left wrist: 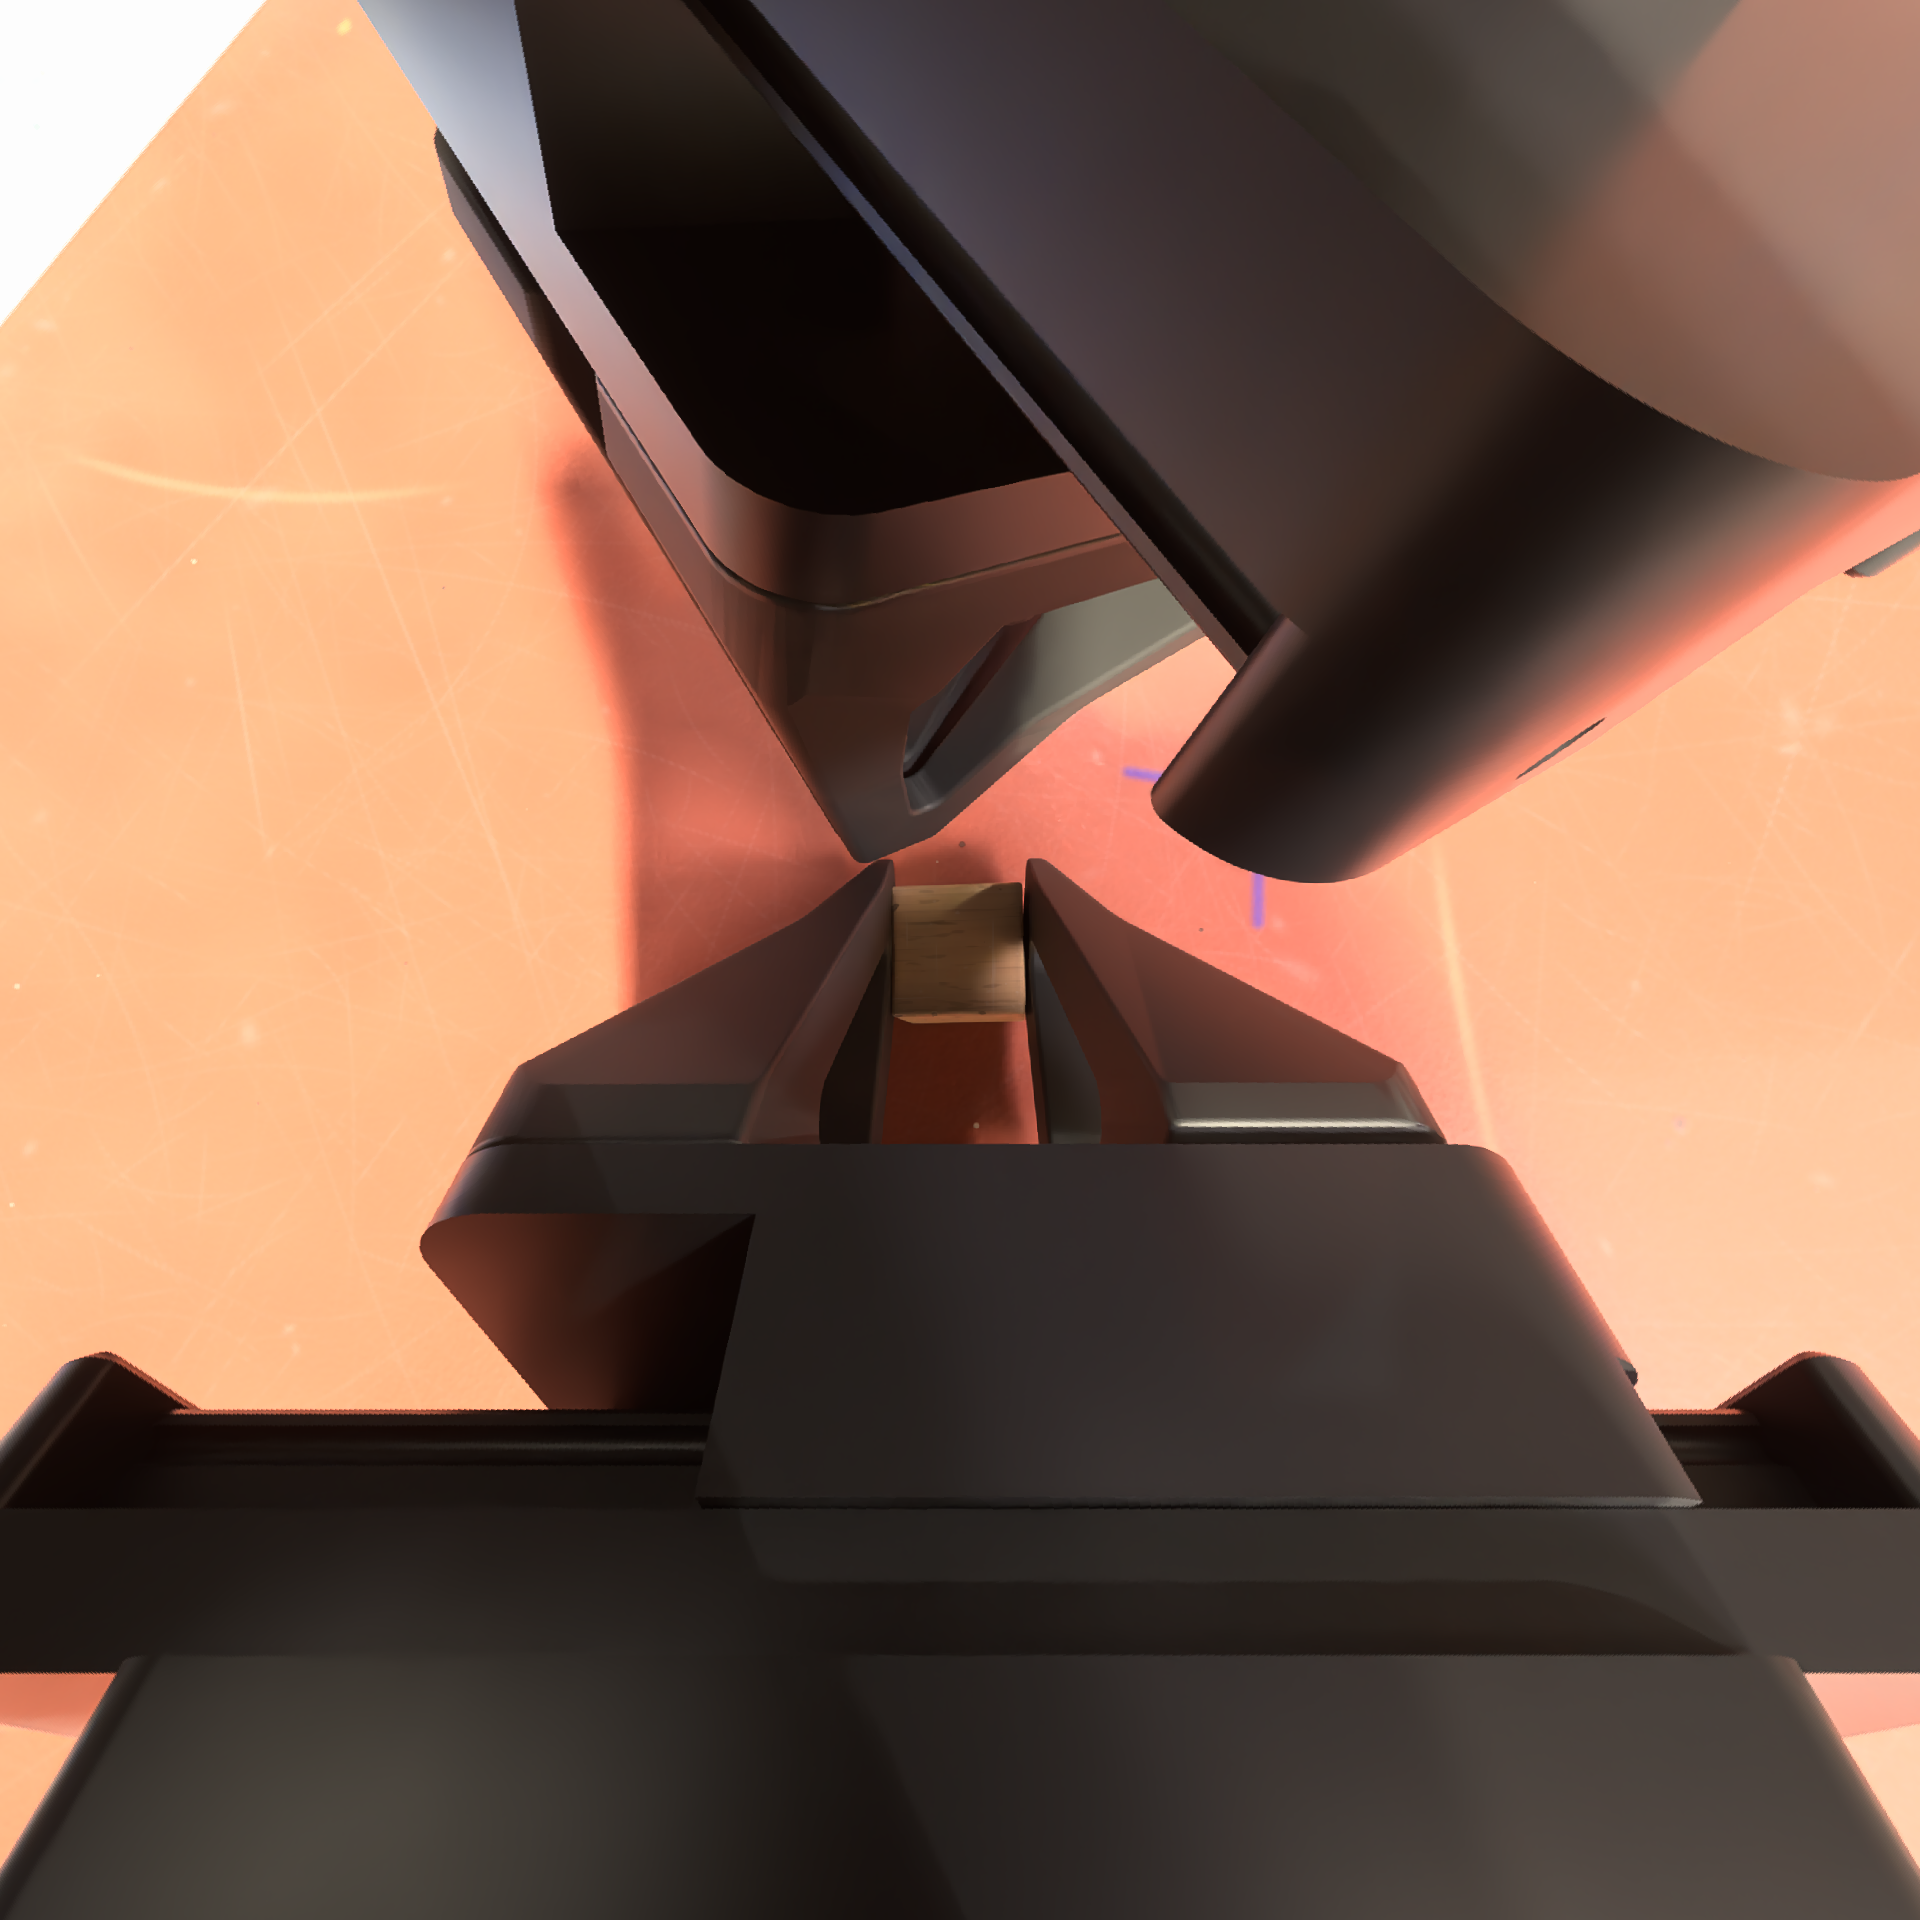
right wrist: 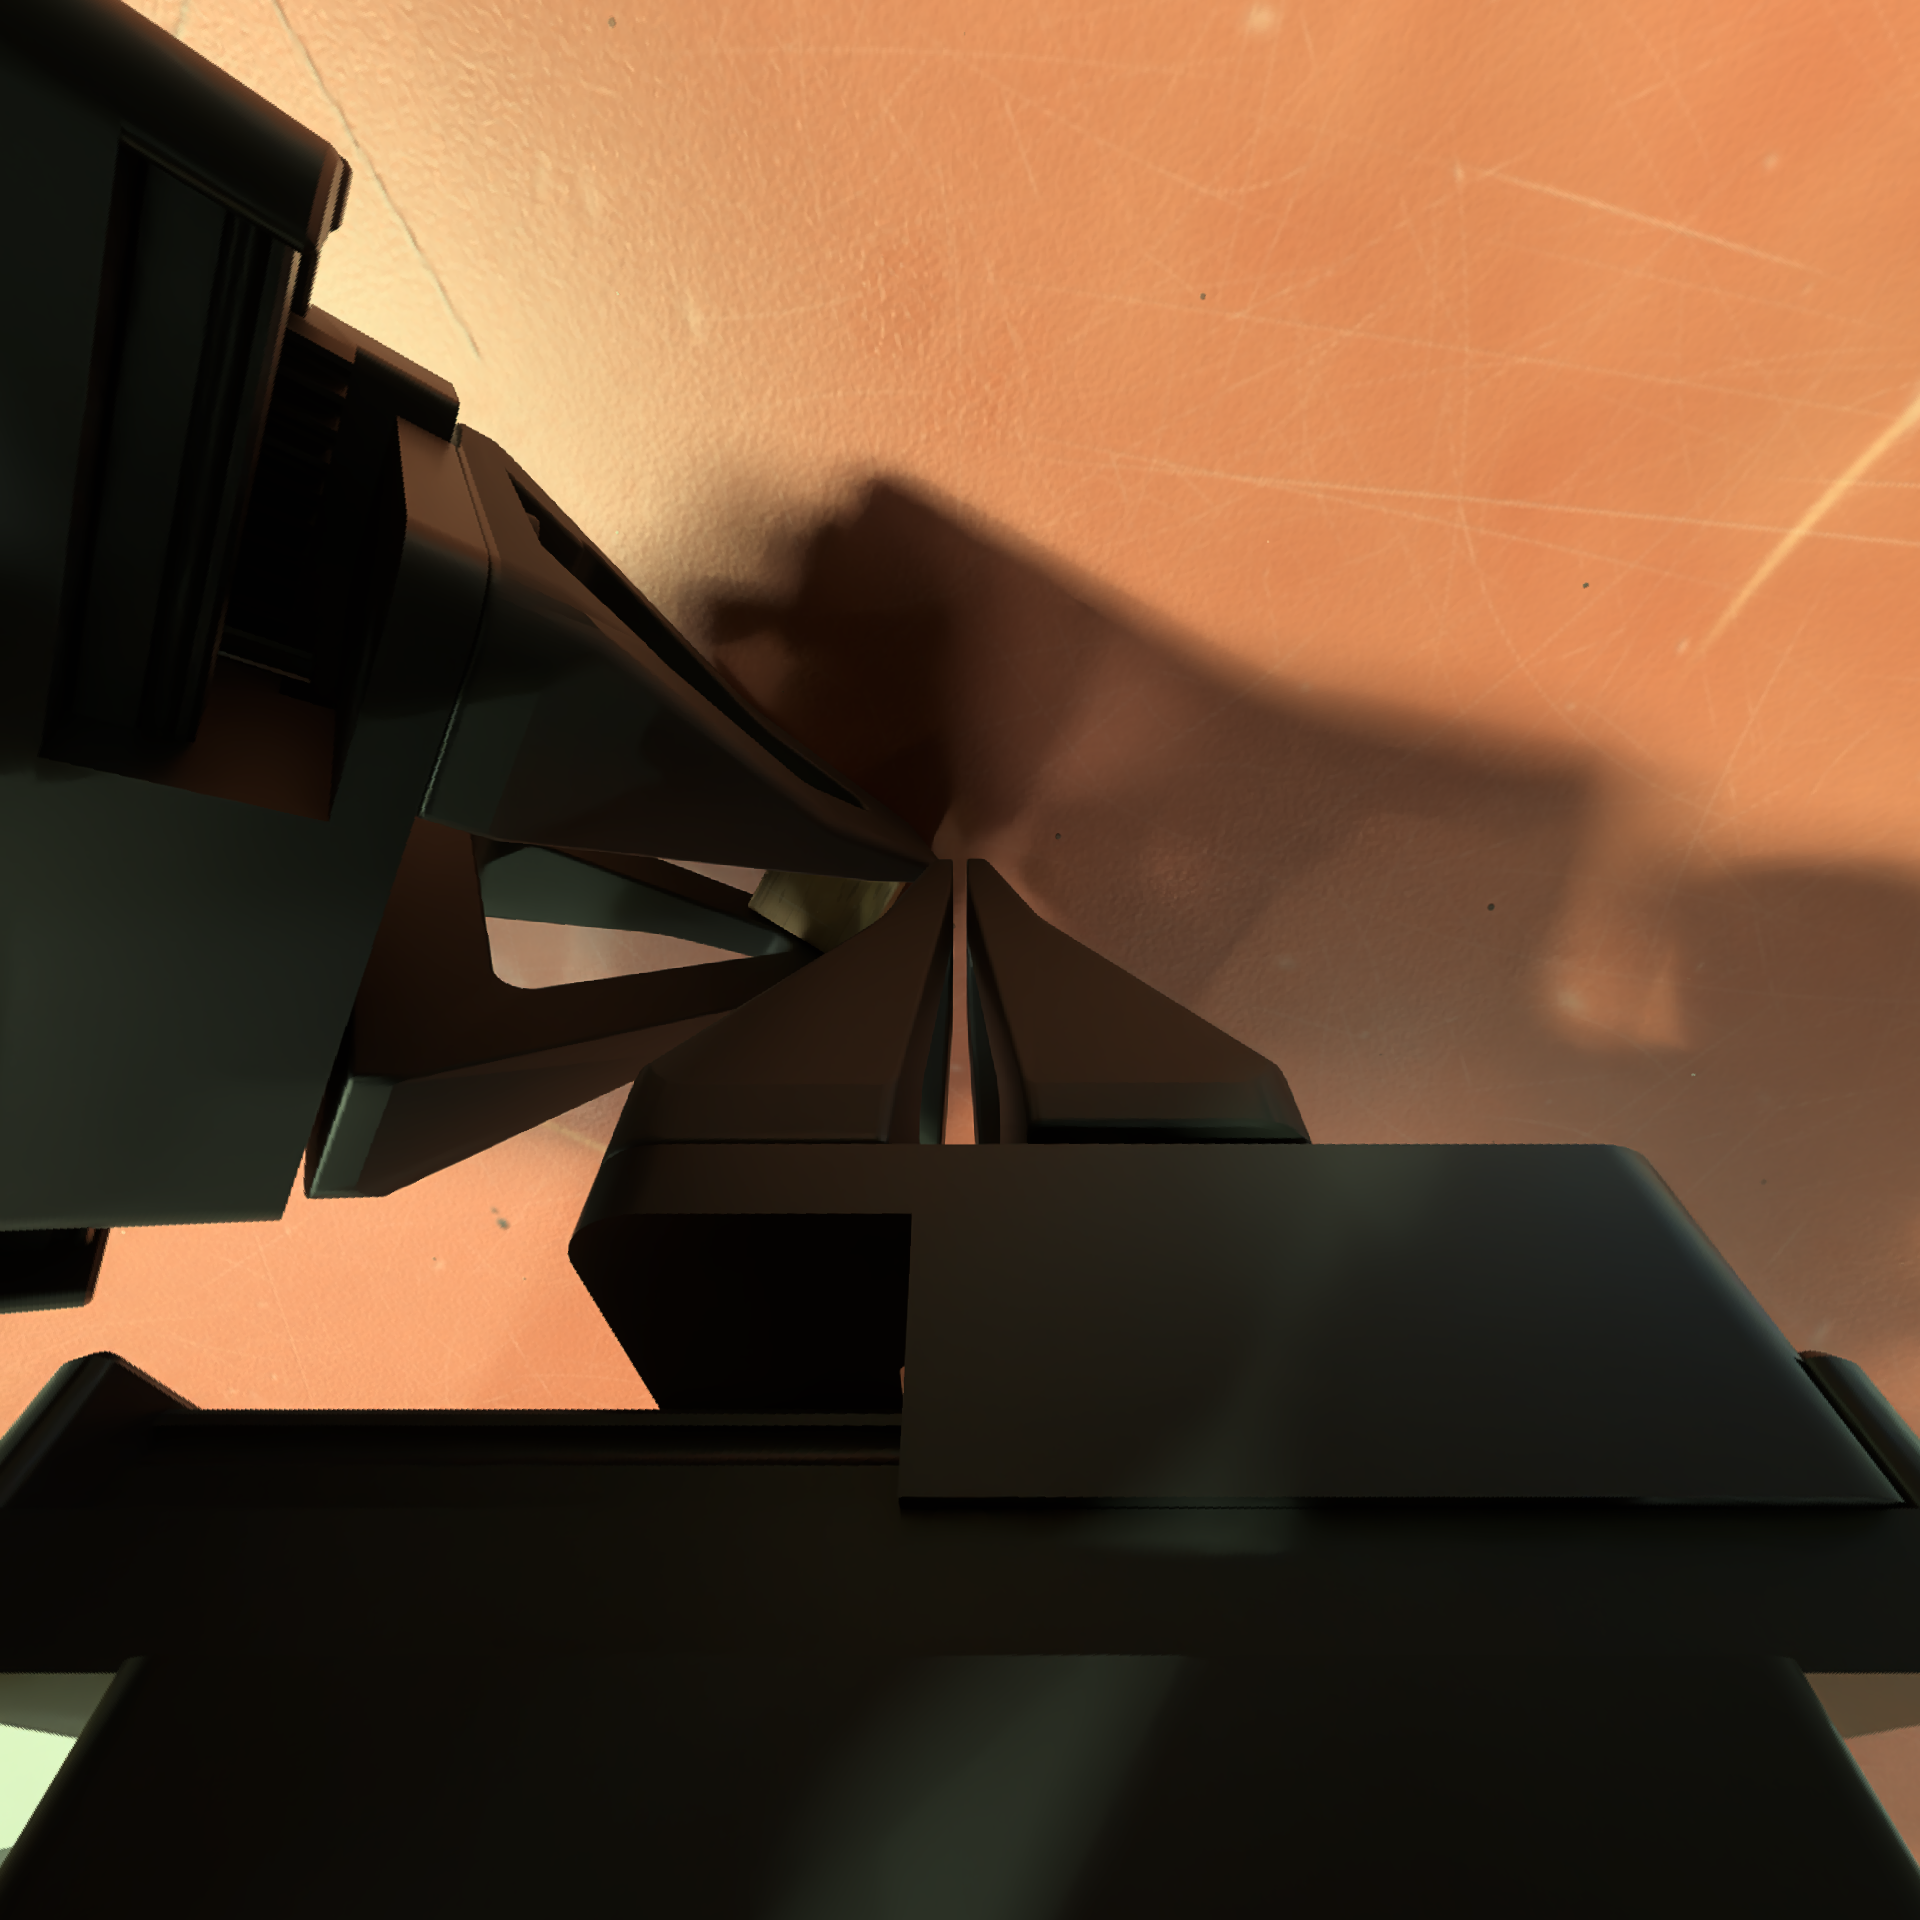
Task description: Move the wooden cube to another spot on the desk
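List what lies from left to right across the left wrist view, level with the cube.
Bare desk → one finger of the left end effector → wooden cube clamped between → other finger → purple mark → bare desk again.

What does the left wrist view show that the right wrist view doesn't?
Only the left wrist view shows the wooden cube squarely between the left gripper fingers, plus thin purple marks on the desk. Only the right wrist view shows the right gripper fingers nearly together, holding nothing. Both show the scratched orange desk, both grippers and the cube.
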Motion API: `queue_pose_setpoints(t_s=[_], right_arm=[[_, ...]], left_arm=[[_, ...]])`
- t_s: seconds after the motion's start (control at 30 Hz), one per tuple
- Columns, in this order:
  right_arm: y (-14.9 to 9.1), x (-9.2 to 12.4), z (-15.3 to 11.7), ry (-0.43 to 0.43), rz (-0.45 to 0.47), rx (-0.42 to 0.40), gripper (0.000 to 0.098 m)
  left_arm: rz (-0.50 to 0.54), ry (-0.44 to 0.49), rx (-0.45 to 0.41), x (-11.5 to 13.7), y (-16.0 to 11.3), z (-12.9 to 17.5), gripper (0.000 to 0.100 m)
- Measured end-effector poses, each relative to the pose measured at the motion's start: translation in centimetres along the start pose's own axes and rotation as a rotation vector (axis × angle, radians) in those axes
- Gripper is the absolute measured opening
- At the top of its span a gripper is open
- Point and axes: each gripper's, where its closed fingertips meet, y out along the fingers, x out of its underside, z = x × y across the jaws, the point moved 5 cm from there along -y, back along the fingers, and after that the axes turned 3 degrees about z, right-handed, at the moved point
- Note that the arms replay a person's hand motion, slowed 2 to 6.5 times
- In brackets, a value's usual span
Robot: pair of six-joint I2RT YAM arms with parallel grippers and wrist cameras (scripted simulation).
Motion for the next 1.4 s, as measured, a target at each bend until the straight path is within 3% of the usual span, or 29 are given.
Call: queue_pose_setpoints(t_s=[0.2,0.4,0.5,0.6,0.8,1.07,1.4], right_arm=[[0.0,0.0,0.0,-0.001,-0.005,0.0,0.0022],[0.0,0.7,0.8,-0.027,-0.075,0.079,0.0022],[-0.1,0.9,0.2,-0.033,-0.075,0.012,0.0021],[-0.4,0.5,0.7,-0.029,-0.043,-0.014,0.0021],[-2.3,0.4,2.9,0.064,0.051,0.046,0.0021],[-3.6,1.1,2.7,0.098,0.092,0.03,0.0022],[-7.2,1.9,1.9,0.137,0.341,-0.064,0.0023]], left_arm=[[0.0,0.0,0.001,0.0,0.0,0.0,0.021],[0.0,0.0,0.002,0.0,0.0,0.0,0.021],[0.001,0.0,0.002,0.0,0.0,0.0,0.021],[0.001,-0.001,0.002,0.0,0.0,0.0,0.021],[0.001,-0.006,0.007,0.0,0.0,0.0,0.021],[0.001,-0.011,0.011,0.0,0.0,0.0,0.021],[0.004,-0.008,0.046,0.0,0.0,0.2,0.02]])
